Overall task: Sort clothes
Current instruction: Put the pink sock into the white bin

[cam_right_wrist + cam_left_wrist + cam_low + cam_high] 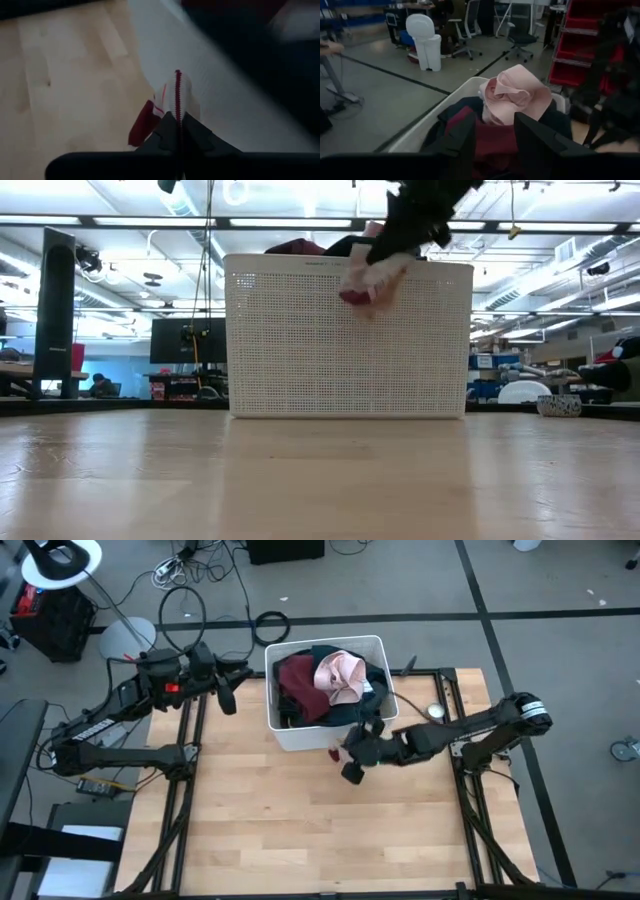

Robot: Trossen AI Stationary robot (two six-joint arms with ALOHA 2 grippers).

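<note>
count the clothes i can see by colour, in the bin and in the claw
maroon garment in the white bin: 1
pale pink garment in the bin: 1
dark navy garment in the bin: 1
white and red piece held by the right claw outside the bin: 1
total: 4 visible; anything buried underneath is hidden

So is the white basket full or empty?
Full. The white basket is heaped with clothes, a pale pink piece on top, poking over its rim.

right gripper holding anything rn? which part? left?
Right gripper pinches a small white-and-red striped piece by its folded edge, beside the white bin. Left gripper holds nothing.
</note>
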